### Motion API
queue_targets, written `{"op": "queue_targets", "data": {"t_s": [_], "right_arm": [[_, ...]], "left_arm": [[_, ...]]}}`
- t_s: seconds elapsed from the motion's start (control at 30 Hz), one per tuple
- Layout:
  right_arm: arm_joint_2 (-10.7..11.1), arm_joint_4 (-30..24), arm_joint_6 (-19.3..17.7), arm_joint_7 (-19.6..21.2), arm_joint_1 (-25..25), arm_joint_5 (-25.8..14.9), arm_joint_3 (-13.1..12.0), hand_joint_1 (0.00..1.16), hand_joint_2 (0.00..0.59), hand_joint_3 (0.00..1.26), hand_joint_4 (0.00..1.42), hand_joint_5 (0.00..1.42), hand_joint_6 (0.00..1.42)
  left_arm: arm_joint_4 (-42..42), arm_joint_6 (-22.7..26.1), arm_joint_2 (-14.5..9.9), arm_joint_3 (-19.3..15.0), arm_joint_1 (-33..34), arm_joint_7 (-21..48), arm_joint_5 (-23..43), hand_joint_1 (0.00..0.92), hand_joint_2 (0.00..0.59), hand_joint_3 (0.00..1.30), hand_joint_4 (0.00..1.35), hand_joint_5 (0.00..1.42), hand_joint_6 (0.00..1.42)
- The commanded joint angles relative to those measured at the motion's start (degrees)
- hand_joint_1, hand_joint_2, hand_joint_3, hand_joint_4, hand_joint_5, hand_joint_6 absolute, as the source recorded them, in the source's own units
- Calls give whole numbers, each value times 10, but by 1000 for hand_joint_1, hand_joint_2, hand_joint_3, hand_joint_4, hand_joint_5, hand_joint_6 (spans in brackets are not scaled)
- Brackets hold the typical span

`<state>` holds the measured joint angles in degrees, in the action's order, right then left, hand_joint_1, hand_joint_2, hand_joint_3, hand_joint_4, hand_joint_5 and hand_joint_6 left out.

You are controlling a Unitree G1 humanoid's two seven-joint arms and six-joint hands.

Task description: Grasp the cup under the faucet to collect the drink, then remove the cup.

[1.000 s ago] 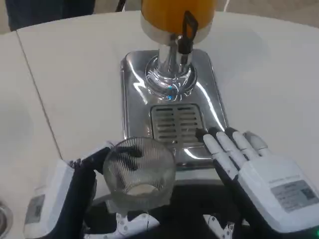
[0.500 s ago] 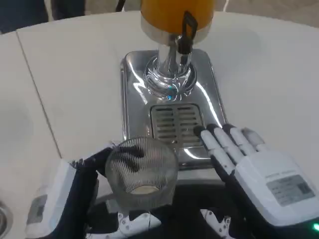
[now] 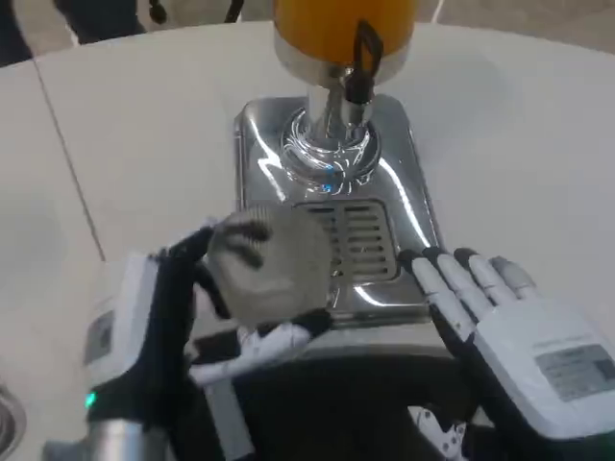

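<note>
We see the ribbed glass cup at frame centre, held in our left robot hand, at the left edge of the dispenser's drip grille. The black faucet sits above. Our right robot hand, fingers apart and empty, hovers lower right by the chrome base above the table.

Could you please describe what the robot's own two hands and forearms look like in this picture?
The left hand has a white back bearing a grey label, black inner parts, white fingers, and a small green light near its silver wrist. The right hand has a glossy white back with a grey printed label and white fingers with black undersides.
</note>
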<state>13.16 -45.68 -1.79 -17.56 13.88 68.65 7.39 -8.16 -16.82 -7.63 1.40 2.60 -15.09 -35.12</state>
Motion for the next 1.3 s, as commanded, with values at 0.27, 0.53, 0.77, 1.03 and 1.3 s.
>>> {"op": "queue_targets", "data": {"t_s": [0.27, 0.53, 0.77, 1.03, 1.3], "right_arm": [[-9, -7, 25, -57, -48, 28, -4, 524, 518, 0, 0, 0, 17], [-15, -19, 32, -78, -50, 34, -11, 518, 515, 0, 0, 0, 17], [-8, -43, 20, -70, -7, 21, -28, 514, 515, 0, 0, 0, 17], [-8, -36, 18, -81, -9, 14, -26, 511, 514, 0, 0, 0, 34], [-17, -30, 21, -83, -25, 20, -12, 508, 514, 0, 0, 0, 56]], "left_arm": [[229, -10, 25, 56, 187, -107, -13, 651, 61, 1177, 1176, 1421, 1424], [388, -32, 30, 74, 295, -163, -1, 651, 61, 1176, 1163, 1421, 1424], [525, -59, 24, 95, 381, -202, 0, 651, 66, 1142, 1151, 1421, 1424], [589, -66, 6, 134, 408, -273, -27, 591, 90, 663, 859, 1084, 1358], [602, -67, -12, 154, 409, -293, -21, 562, 89, 464, 559, 967, 1264]]}}
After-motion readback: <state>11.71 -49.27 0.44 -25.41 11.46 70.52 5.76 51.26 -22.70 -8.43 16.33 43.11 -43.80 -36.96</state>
